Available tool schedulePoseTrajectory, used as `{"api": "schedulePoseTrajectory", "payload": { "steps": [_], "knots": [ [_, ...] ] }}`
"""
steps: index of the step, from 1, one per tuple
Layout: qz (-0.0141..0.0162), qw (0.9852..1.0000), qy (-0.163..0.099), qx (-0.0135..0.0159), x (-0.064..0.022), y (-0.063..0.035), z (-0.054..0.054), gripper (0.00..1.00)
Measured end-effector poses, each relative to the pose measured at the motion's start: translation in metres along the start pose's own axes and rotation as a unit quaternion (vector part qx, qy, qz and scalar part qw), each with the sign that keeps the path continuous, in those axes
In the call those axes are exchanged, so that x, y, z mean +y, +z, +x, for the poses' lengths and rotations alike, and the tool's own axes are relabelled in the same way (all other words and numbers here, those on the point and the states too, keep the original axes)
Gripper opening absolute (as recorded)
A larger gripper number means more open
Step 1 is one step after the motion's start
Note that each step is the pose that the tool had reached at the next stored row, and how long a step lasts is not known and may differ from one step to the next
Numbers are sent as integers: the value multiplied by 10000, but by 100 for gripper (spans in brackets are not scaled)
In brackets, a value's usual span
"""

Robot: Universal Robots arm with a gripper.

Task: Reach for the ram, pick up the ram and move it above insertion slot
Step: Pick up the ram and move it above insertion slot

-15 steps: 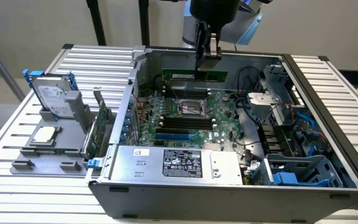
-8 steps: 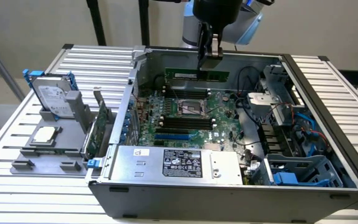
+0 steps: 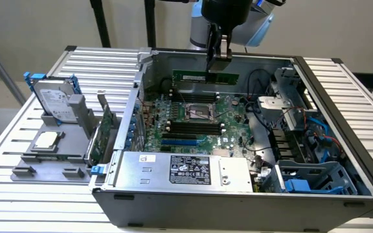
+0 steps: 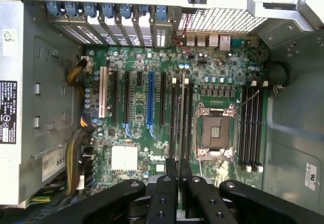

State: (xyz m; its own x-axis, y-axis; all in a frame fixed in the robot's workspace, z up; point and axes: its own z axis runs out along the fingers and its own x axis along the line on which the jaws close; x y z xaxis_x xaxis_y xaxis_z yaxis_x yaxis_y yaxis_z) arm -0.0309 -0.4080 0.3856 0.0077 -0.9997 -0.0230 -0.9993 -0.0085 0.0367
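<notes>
Exterior view: ribbed metal table (image 3: 44, 204)

Robot lab: opened computer case (image 3: 238, 194) on slatted aluminium bench (image 3: 95, 63).

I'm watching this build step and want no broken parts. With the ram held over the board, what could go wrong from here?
1. The gripper holds the ram near its middle only, so the stick may tilt or slip.
2. Several black memory slots lie side by side next to the CPU socket; a small offset could put it over the wrong one.
3. Loose cables hang close by and might snag.
</notes>
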Motion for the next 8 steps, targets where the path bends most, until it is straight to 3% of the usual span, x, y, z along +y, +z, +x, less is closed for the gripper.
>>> {"api": "schedulePoseTrajectory", "payload": {
  "steps": [8],
  "knots": [
    [-1, 10000, 0, 0, -1, 0, 0, 14]
  ]
}}
